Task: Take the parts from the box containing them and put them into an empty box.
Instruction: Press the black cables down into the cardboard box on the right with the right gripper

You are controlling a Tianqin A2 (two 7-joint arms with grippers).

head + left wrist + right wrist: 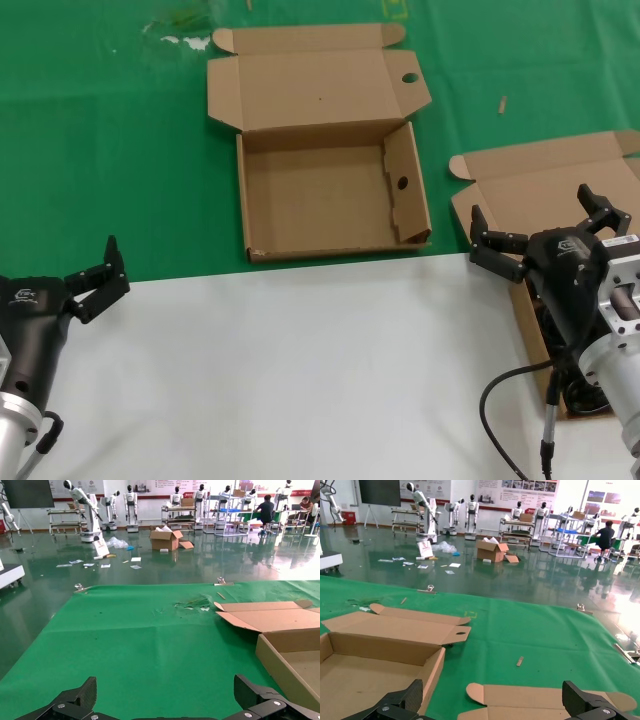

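The empty box (328, 202) lies open on the green mat, with a round hole in its lid flap and one in its right wall. At the right, the box containing the parts (520, 185) is mostly covered by my right arm. A dark coil of the parts (578, 392) shows in it under the wrist. My right gripper (532, 205) hangs open over that box's lid (540, 700), holding nothing. My left gripper (108, 275) is open and empty at the near left, over the mat's edge. The left wrist view shows the empty box (292, 655) off to one side.
A white sheet (280, 370) covers the near table and the green mat (100, 130) the far part. A small wood scrap (503, 103) and pale scuffs (180, 40) lie on the mat. My own black cable (500, 385) loops by the right arm.
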